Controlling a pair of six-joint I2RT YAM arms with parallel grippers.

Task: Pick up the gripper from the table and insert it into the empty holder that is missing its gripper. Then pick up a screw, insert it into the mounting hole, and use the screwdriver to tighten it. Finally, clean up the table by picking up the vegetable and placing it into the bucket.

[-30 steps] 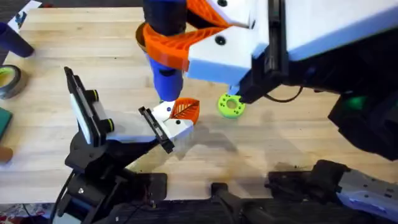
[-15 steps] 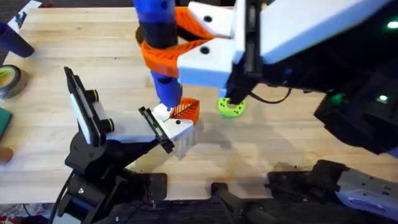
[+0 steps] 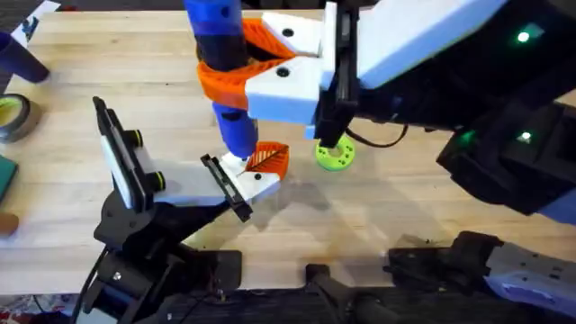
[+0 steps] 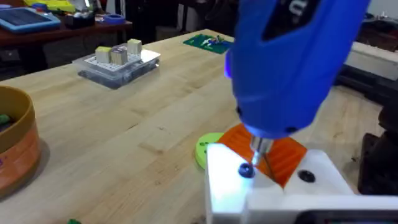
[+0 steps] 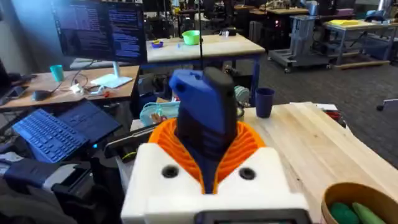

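The blue screwdriver is held upright by the right gripper, whose orange ribbed pads are clamped around the tool's thick body. The tool's narrow pale tip is pointed down at the white holder — it is seen just above a small dark screw that sits in the holder's top. The little orange gripper is seen standing in the holder, right beside the tip, with its ribbed orange face tilted up. The holder is carried at the end of the left arm, next to a flat black plate. The left gripper's own fingers cannot be made out, so it cannot be told if they are apart or together. A lime-green ring is lying on the wooden table, just beside the holder. The tan-orange bucket is seen near the right gripper, and dark-green vegetable shapes are seen inside it. In the left wrist view the bucket is standing on the table well apart from the holder. A grey tape roll is lying at the table's far left edge — and a clear box with small blocks is sitting farther off.
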